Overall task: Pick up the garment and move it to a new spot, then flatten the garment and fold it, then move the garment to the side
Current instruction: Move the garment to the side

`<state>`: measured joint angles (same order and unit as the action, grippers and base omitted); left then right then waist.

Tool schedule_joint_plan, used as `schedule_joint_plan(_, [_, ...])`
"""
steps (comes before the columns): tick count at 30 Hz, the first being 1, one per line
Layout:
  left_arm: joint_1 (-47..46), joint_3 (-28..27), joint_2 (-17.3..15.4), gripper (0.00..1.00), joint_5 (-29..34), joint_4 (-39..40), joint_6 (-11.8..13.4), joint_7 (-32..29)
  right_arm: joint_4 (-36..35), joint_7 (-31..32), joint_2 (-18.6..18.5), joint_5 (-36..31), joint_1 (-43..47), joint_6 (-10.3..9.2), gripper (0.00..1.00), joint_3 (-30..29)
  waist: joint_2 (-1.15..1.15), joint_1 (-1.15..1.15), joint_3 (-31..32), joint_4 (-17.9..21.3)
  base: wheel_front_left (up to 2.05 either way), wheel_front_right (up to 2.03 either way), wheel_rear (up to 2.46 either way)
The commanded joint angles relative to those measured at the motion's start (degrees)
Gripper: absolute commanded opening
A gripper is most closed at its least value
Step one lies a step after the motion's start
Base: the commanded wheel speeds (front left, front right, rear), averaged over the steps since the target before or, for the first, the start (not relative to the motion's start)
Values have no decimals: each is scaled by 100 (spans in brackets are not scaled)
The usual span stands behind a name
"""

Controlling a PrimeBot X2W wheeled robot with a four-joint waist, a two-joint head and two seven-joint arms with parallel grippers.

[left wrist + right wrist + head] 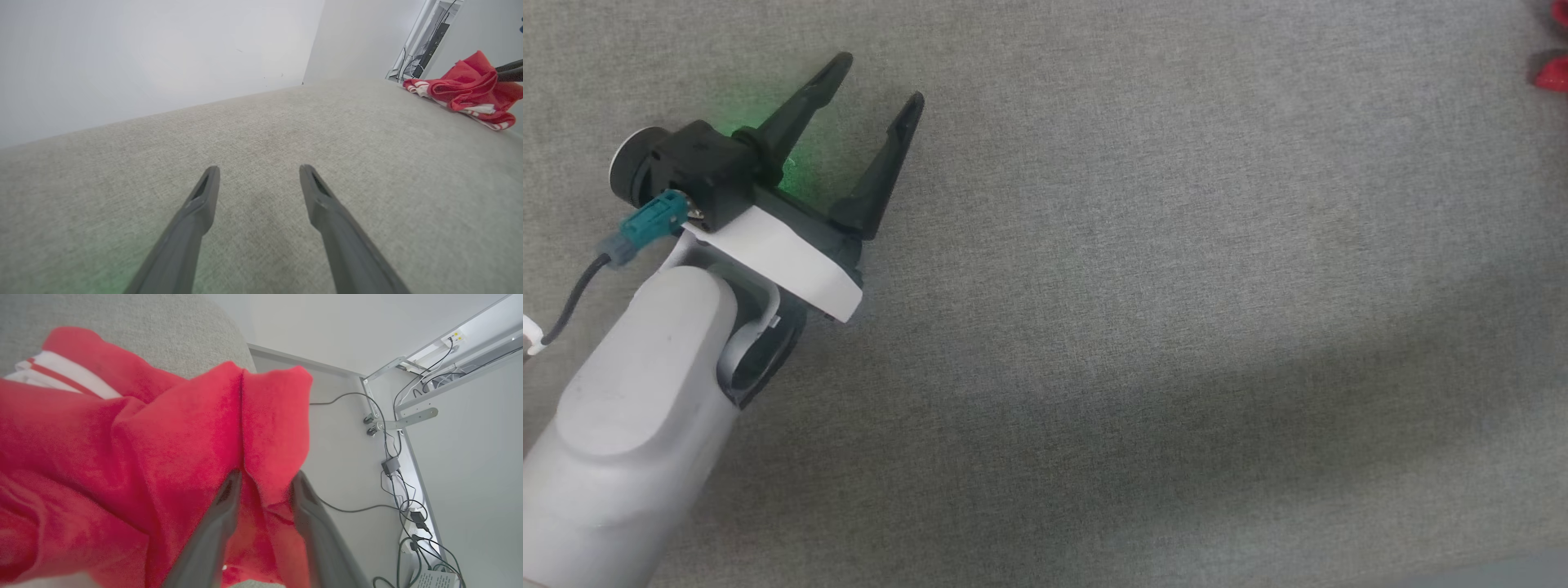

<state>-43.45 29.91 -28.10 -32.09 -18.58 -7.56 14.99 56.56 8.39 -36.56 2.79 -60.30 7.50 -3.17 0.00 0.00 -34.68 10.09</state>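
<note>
**Garment folded and set at the side; the right gripper is letting it go**

The right gripper (266,475) is opening to let go of the red jersey garment (163,437) with white, red-striped trim, its two long dark fingers still on both sides of the cloth. In the left wrist view the garment (466,87) is lying folded in a loose heap at the far right edge of the grey woven fabric surface (286,122), its top rising to a peak. In the head view only scraps of its red cloth (1552,75) are showing, at the top right corner.

The left gripper (879,80) is hanging spread and empty over bare grey surface, well apart from the heap.

Judging from this, the task is nearly finished. The grasp is opening and most of the cloth is resting on the surface, so only the release is left. The garment is loosely folded at the side, so flattening, folding and moving it aside are all done.
</note>
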Motion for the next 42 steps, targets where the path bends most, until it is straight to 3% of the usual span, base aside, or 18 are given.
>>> schedule_joint_plan(1, [37, -55, -66, 100, -43, -173, 25, 12, 95, -73, 44, -73, -112, -2, 100, -38, 0, 0, 30, -9, 0, 0, 0])
schedule_joint_plan(11, [467, -712, 57, 100, -477, 247, 17, 20, 358, -420, 292, -122, -345, -2, 100, -143, 0, 0, 452, -23, 0, 0, 0])
schedule_joint_plan(21, [1394, -1318, 110, 100, -453, 287, 17, 21, 142, -1075, 689, 602, -1, -2, 100, 445, 0, 0, 1399, -238, 0, 0, 0])
schedule_joint_plan(30, [2249, -1871, 248, 100, -428, 424, 17, 22, -376, -1491, 880, 1225, 771, -2, 100, 1007, 0, 0, 2160, -550, 0, 0, 0])
schedule_joint_plan(42, [3593, -2984, 439, 100, 279, 590, 12, 22, -1296, -1946, 1095, 1846, 2394, -1, 100, 1246, 0, 0, 3047, -975, 0, 0, 0])
